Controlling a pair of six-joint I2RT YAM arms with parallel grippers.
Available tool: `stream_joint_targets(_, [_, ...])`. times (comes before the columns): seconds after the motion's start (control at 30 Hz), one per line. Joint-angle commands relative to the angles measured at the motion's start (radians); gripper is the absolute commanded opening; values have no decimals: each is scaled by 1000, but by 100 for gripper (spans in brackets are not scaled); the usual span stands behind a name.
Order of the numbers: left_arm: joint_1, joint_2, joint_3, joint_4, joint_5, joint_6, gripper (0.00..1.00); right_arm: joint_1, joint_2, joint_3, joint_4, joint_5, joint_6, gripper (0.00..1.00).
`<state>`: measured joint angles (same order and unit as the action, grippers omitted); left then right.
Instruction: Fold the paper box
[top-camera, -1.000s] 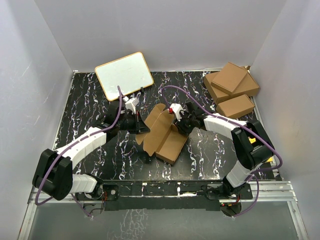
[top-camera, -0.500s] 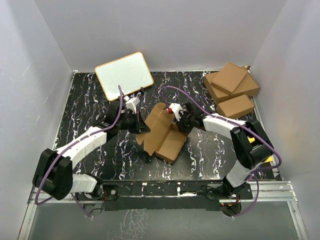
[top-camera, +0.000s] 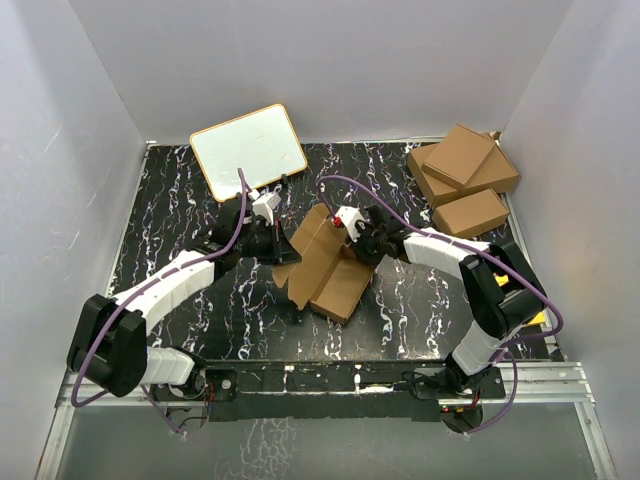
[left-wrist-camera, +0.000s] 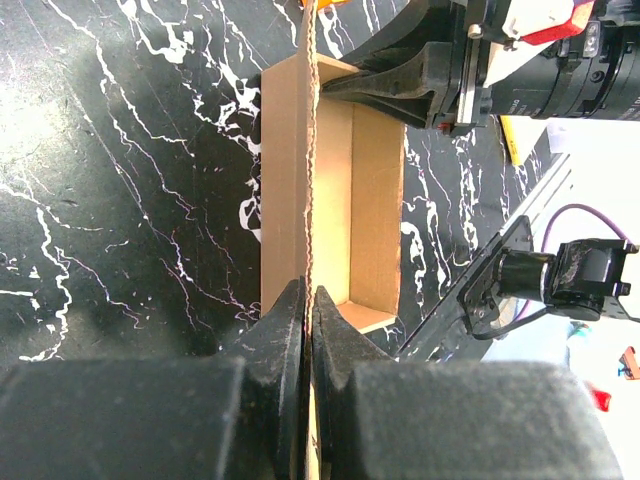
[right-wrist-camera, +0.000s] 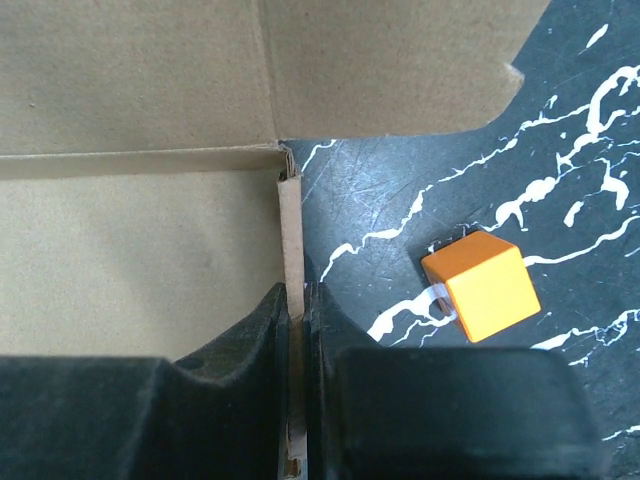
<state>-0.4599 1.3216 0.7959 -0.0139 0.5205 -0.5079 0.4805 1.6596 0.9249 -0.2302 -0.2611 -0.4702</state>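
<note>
**Work area.** The desk (top-camera: 170, 220) has a black, white-veined surface. A whiteboard (top-camera: 248, 150) lies at 11 o'clock on it, and three stacked brown cartons (top-camera: 462, 175) lie at 2 o'clock.

**Task item.** The paper box (top-camera: 340, 285) lies at the centre of the desk, between the two arms. It is partly formed. The left wrist view shows a shallow open tray with raised side walls and one panel standing on edge above it. In the overhead view its long axis runs roughly from 12 o'clock to 6 o'clock, and an unfolded flap extends from its long left side.

**Left arm.** The left fingers (left-wrist-camera: 290, 320) are closed on the top edge of the upright panel. The corrugated edge runs straight up from between them. In the overhead view this arm meets the box at its 9 o'clock side.

**Right arm.** The right fingers (right-wrist-camera: 270, 320) are clamped on a thin cardboard side wall of the box, just below the corner where that wall meets a flat flap. In the overhead view this arm meets the box at its 2 o'clock side.

**Other item.** In the right wrist view an orange cube (right-wrist-camera: 480, 285) sits on the desk at 3 o'clock from the gripped wall, apart from the box.
</note>
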Motion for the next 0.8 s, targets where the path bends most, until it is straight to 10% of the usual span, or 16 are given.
stream_joint_targets(0.0, [3, -4, 43, -29, 7, 17, 0, -5, -3, 7, -4, -50, -3, 12])
stream_joint_targets(0.77, [3, 21, 130, -169, -25, 111, 0, -54, -94, 58, -27, -230, 47, 51])
